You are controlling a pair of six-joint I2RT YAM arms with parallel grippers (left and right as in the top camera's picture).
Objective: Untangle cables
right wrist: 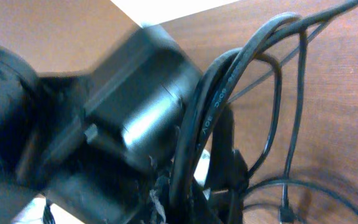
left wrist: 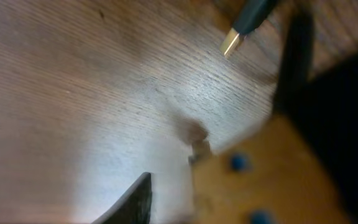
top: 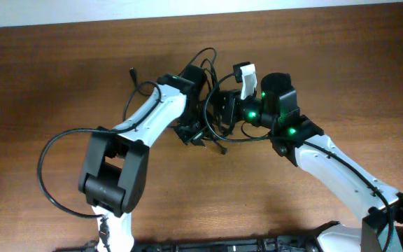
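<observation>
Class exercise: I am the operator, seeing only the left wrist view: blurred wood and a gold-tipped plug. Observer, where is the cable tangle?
Observer: Overhead, the black cable tangle lies between the left arm and right arm, whose wrists meet over it.
Operator: Any other connector?
Observer: A white connector sits at the tangle's far side.
Operator: What does the right wrist view show?
Observer: Thick black cables running close past the camera.

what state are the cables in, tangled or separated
Tangled: the cables form one knotted clump, with strands crossing and looping over each other.
</observation>
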